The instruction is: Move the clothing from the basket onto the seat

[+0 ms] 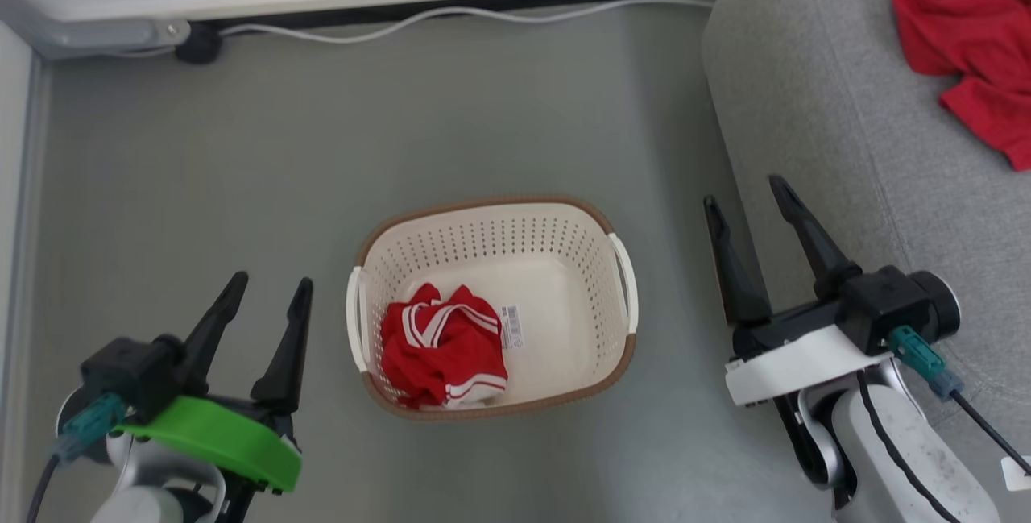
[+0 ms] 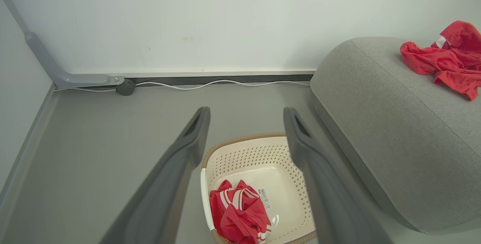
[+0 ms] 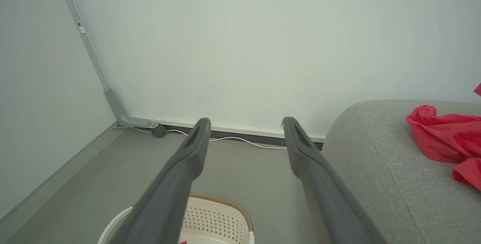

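Nearest the robot, the left gripper [image 1: 271, 281], two long dark fingers above a green collar, hangs over the grey floor [image 1: 242, 144] with its jaws spread wide and nothing between them. The right gripper [image 1: 743, 193], on a white collar, is likewise wide open and empty, its fingers by the rounded edge of the sofa. Between the two claws stands the cream-white perforated plastic basket [image 1: 491, 245] with a brown woven-look rim and white side handles. In its near left corner lies the striped garment [image 1: 443, 346], crumpled red fabric with white panels and thin white stripes, just beside a small label sticker [image 1: 512, 326] on the basket's bottom. This garment is nearer the left gripper than the right and touches neither. In the left wrist view it sits low between that claw's fingers. Beyond the right gripper and well apart from it, the plain red garment [image 1: 966, 56] lies rumpled on the large light-grey fabric sofa [image 1: 821, 104]. Farthest off, a white cable [image 1: 451, 15] runs along the foot of the pale wall [image 2: 225, 18].
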Tool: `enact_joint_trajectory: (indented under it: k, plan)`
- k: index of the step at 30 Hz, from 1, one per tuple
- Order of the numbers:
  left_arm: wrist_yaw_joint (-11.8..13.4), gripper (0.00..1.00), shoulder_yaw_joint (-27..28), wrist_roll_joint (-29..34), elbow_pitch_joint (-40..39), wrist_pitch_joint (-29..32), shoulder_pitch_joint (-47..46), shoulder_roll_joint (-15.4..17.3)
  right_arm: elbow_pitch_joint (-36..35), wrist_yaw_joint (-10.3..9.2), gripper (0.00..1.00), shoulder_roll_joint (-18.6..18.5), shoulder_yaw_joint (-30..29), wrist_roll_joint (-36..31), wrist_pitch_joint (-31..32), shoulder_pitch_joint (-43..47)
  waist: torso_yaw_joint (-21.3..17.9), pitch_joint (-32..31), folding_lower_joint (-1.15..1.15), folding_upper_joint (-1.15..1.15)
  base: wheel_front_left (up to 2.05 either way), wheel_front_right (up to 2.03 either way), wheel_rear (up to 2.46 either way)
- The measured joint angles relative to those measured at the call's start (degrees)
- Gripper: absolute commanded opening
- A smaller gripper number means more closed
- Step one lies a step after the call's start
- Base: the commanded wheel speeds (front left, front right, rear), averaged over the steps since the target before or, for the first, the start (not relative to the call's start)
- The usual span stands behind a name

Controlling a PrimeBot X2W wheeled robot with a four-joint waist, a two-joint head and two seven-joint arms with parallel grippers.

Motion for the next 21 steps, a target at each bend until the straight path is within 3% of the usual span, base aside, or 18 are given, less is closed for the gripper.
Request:
enact_joint_trajectory:
  k: [13,21]
  plan:
    - [-1.59,1.00,-6.76,4.31,-0.63,9.72,-10.23,1.13,-2.93,0.00,1.00,1.69,0.34,-0.24,-0.01,-5.34,-0.82,9.70,0.00,0.00,0.00,0.00,0.00]
    - [-4.15,1.00,-10.91,4.82,-0.46,16.77,-15.01,2.46,-4.00,0.04,1.00,3.02,0.63,-0.24,-0.02,-9.44,-2.13,16.13,0.01,0.00,0.00,0.00,0.00]
